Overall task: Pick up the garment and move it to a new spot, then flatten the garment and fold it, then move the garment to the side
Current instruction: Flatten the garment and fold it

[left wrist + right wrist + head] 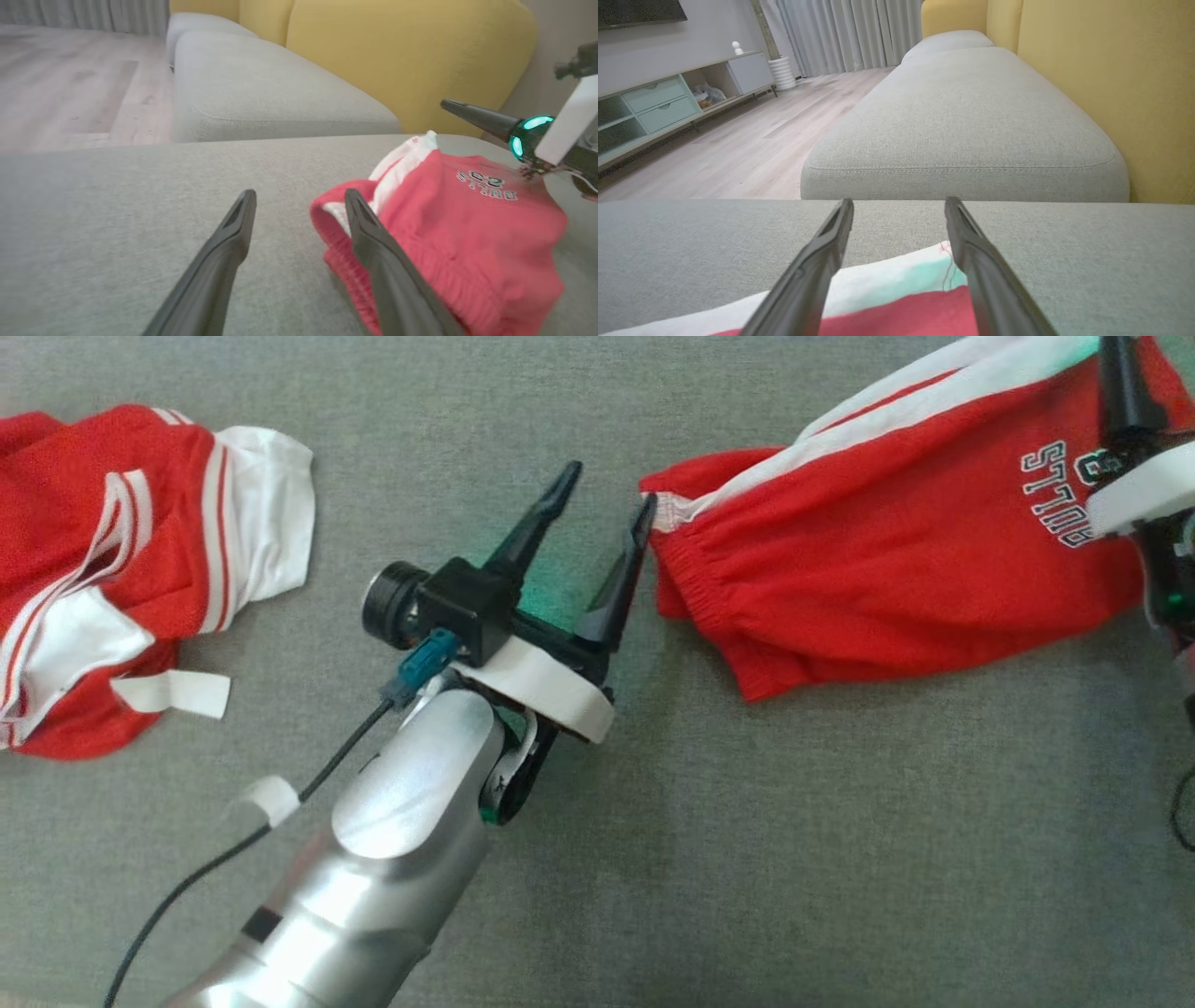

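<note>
Red garment (896, 551) on grey surface (747, 859), yellow sofa back (1111, 70) beyond, left gripper (609, 485) at its edge, right gripper (900, 201) above it, both jaws apart

We list, lower centre of the head view:
- one glossy silver forearm (392, 840)
- a white collar (551, 691) at its wrist
- a black camera block (448, 607) with a round lens
- a teal connector (425, 663) feeding a black cable (187, 887) that carries a white tape tab (271, 798)

The left gripper (608, 490) has two long, tapering dark fingers. The right gripper (900, 201) has the same pair. At the right edge of the left wrist view, we note a green-lit ring (525, 130).
</note>
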### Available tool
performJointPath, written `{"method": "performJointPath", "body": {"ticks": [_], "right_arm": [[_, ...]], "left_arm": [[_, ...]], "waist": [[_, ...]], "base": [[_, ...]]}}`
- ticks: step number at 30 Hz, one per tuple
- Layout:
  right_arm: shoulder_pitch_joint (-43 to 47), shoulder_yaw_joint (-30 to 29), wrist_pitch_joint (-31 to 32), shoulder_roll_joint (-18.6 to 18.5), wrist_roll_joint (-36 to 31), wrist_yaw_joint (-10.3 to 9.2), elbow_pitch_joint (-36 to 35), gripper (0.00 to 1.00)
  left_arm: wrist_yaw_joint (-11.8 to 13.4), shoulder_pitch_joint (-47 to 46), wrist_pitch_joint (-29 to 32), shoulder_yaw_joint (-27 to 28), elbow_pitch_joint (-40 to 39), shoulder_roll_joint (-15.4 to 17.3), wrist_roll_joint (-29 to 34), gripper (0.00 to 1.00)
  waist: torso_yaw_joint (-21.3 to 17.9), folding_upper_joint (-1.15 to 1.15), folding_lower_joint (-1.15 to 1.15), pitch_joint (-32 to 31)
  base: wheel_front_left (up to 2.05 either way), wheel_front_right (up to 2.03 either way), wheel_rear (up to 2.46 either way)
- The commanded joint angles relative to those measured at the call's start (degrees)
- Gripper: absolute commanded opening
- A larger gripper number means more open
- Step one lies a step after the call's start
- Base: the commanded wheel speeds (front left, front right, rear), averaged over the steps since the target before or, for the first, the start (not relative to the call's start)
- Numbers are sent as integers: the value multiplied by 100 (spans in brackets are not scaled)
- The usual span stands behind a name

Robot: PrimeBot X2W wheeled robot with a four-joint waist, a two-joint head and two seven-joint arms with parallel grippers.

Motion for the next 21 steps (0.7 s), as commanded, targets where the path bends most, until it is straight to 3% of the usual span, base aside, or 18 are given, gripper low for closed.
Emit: {"method": "performJointPath", "body": {"ticks": [1, 5, 10, 15, 20, 21], "right_arm": [[-11, 62, -77, -174, 72, -4, -160, 100], [200, 177, -132, -476, 255, -4, -153, 100], [604, 332, 82, -935, 691, -4, 21, 100], [1052, 512, 628, -1432, 1202, -4, 57, 100], [1456, 613, 1201, -1737, 1676, -4, 186, 100], [1529, 631, 1325, -1769, 1801, -4, 184, 91]], "left_arm": [[140, -55, -114, 210, -160, 32, 10, 100], [773, 297, -251, 444, -460, 16, 287, 100], [1429, 1073, -258, 865, -1538, 8, 1009, 100], [1818, 1764, -259, 1059, -2321, 6, 1531, 100], [1959, 2177, -259, 1018, -2607, 5, 1698, 100], [1967, 2222, -259, 1004, -2625, 5, 1715, 100]], "waist": [[36, 0, 0, -31], [141, 0, 0, -112], [342, 0, 0, -216], [579, 0, 0, -300], [816, 0, 0, -340], [846, 0, 0, -353]], "base": [[0, 0, 0], [0, 0, 0], [0, 0, 0], [0, 0, 0], [0, 0, 0], [0, 0, 0]]}}
